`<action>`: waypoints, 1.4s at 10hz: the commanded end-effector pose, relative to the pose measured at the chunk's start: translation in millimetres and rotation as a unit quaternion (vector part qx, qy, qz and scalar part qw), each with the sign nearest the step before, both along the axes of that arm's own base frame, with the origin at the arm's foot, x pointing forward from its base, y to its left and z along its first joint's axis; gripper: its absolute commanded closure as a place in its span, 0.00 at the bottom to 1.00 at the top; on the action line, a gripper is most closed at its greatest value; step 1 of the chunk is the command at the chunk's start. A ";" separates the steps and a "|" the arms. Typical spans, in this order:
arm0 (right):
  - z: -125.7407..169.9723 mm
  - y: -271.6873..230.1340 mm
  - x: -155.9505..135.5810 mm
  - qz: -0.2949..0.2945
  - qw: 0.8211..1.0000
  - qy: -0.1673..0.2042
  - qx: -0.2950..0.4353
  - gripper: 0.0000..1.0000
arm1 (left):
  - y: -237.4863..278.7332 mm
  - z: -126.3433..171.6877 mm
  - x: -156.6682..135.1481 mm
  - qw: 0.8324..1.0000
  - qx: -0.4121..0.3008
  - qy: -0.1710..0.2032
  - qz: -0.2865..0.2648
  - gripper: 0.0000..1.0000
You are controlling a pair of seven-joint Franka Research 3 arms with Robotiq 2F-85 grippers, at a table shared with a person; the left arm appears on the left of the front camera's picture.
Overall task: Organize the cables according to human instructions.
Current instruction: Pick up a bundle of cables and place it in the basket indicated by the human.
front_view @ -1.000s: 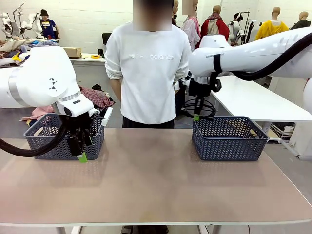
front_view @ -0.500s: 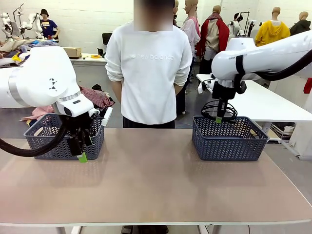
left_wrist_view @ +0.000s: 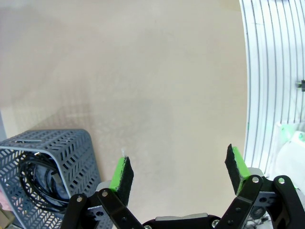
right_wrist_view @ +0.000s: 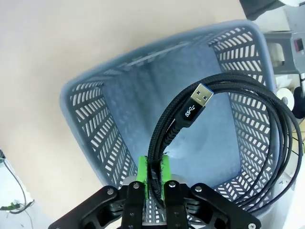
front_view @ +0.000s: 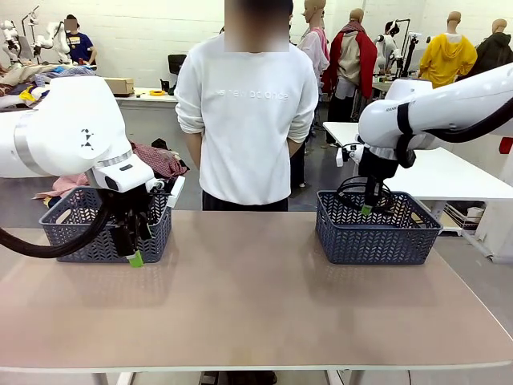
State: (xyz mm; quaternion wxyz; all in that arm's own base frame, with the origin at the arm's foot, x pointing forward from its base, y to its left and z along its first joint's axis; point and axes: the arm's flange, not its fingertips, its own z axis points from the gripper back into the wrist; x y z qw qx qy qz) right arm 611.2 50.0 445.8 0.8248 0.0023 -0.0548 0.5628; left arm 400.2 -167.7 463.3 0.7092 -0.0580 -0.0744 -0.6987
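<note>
A: Where do we have the cable (right_wrist_view: pixel 224 129) now?

B: Our right gripper (front_view: pixel 367 209) is clamped on it. In the right wrist view the green pads (right_wrist_view: pixel 143 183) pinch a few strands of the coil, the loop hangs out to one side, and the USB plug (right_wrist_view: pixel 198 100) sticks up above the pads. All of it hangs over the open right basket (front_view: pixel 377 233), just above its rim.

A: And our left gripper (left_wrist_view: pixel 178 174)?

B: Its jaws stand wide apart with nothing between them, high over the bare table (front_view: pixel 256 297), just in front of the left basket (front_view: pixel 76 228). Another coil (left_wrist_view: pixel 38 179) lies inside that basket.

A: What differs from a second ago?

B: Our right arm has swung from beside the person (front_view: pixel 244 120) out to the right and come lower, carrying the cable over the basket. Our left arm hasn't moved.
</note>
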 end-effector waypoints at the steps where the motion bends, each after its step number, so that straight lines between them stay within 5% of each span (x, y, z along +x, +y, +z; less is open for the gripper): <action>1: -2.0 -10.8 -12.2 0.012 1.000 -0.014 0.011 0.87 | 1.6 1.1 0.0 1.000 0.001 -0.002 0.001 0.00; 5: -6.9 -13.3 -10.0 0.010 1.000 -0.014 0.011 0.87 | 1.6 1.1 0.0 1.000 0.001 -0.002 0.001 0.00; 6: -8.1 -12.1 -8.9 0.010 1.000 -0.016 0.009 0.67 | 1.6 1.1 0.0 1.000 0.001 -0.002 0.001 0.00; 7: -8.8 -10.8 -8.6 0.014 1.000 -0.014 0.007 0.67 | 1.6 1.1 0.0 1.000 0.001 -0.002 0.001 0.00; 8: -6.6 -10.4 -9.8 0.015 1.000 -0.015 0.009 0.48 | 1.6 1.1 0.0 1.000 0.001 -0.002 0.001 0.00; 9: -3.6 -10.5 -11.2 0.014 1.000 -0.011 0.015 0.65 | 1.6 1.1 0.0 1.000 0.001 -0.002 0.001 0.00; 10: -1.7 -10.7 -11.2 0.008 1.000 -0.013 0.011 0.28 | 1.6 1.1 0.0 1.000 0.001 -0.002 0.001 0.00; 11: 0.6 -11.2 -11.3 0.005 1.000 -0.013 0.012 0.45 | 1.6 1.1 0.0 1.000 0.001 -0.002 0.001 0.00; 12: 1.5 -11.3 -12.0 0.005 1.000 -0.012 0.012 0.08 | 1.6 1.1 0.0 1.000 0.001 -0.002 0.001 0.00; 13: 0.8 -10.8 -12.5 0.005 1.000 -0.009 0.011 0.26 | 1.6 1.1 0.0 1.000 0.001 -0.002 0.001 0.00; 14: 0.2 -9.9 -12.4 0.007 1.000 -0.004 0.011 0.00 | 1.6 1.1 0.0 1.000 0.001 -0.002 0.001 0.00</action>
